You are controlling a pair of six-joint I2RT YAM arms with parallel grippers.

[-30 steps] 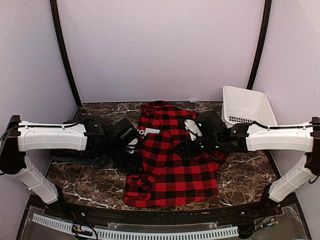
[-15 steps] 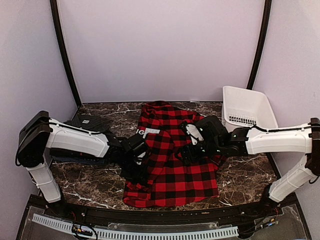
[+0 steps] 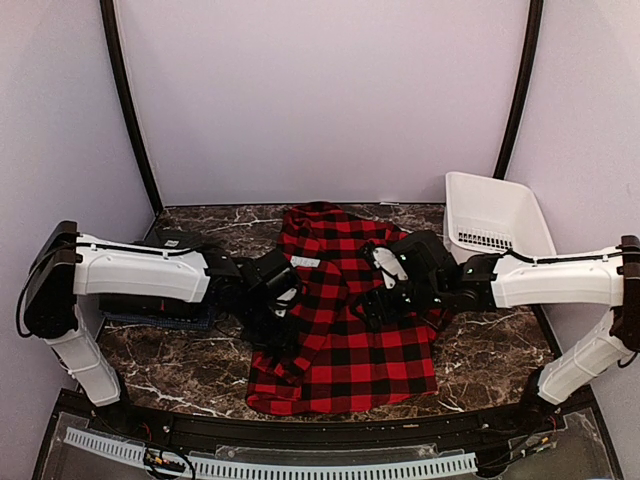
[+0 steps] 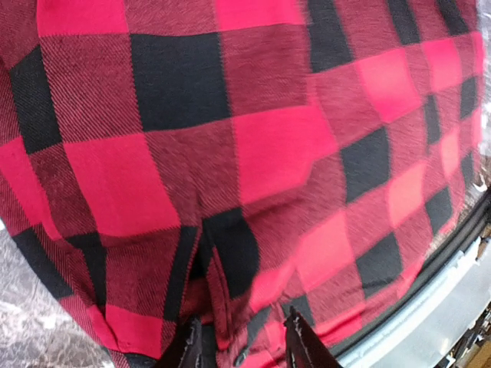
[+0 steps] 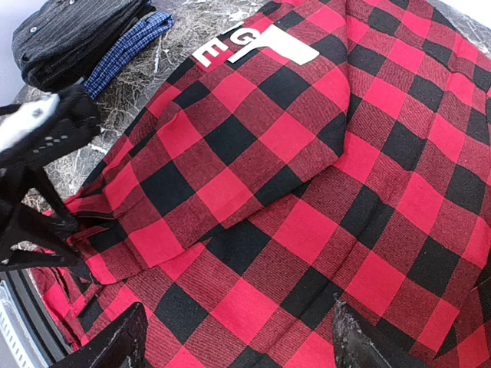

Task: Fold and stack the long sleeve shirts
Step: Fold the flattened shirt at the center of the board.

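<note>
Checked shirt [image 3: 350,340] mid-fold at frame centre, one side turned in. Left gripper [image 4: 242,341] at lower-left edge: grip indeterminate. Right gripper [image 5: 242,341] spread, empty. Next: fold remaining side inward.

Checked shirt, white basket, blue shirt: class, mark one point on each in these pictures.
checked shirt [image 3: 350,350], top view, flat lower body panel.
white basket [image 3: 497,208], top view, inner wall.
blue shirt [image 5: 126,47], right wrist view, exposed folded edge.
</note>
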